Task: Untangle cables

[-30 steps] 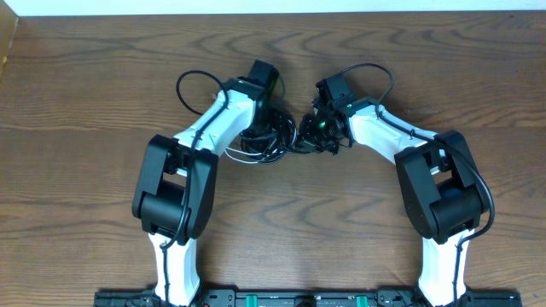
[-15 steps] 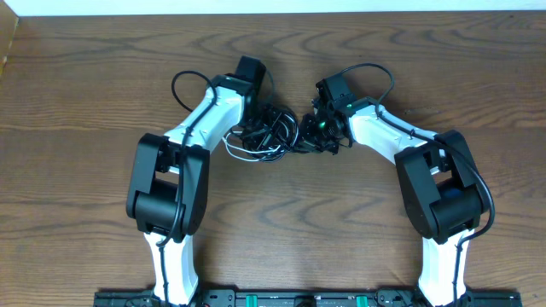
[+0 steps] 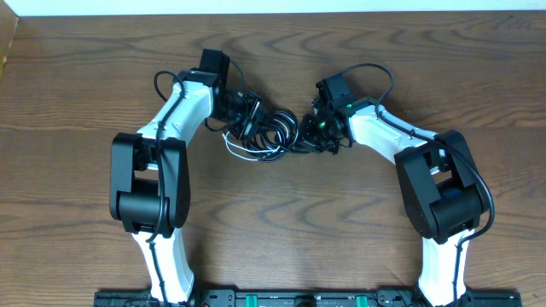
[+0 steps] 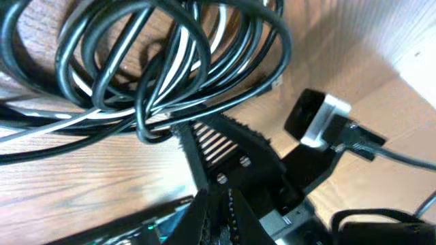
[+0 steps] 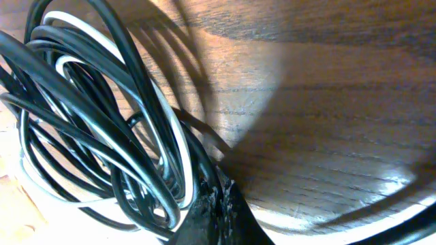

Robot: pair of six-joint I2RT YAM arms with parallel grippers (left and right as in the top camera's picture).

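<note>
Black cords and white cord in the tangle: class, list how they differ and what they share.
Colour: the black cords are dark and glossy, the white cord pale. Number: the black cords make many loops; the white cord shows only a few strands. Shared: both are thin, curved and bunched in one tangle.

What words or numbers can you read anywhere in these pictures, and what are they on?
No text can be read in any view.
cables: no writing shows.
left arm and right arm: no label shows.
table: only wood grain.
rail at the bottom edge of the overhead view: small green marks, too small to read.
</note>
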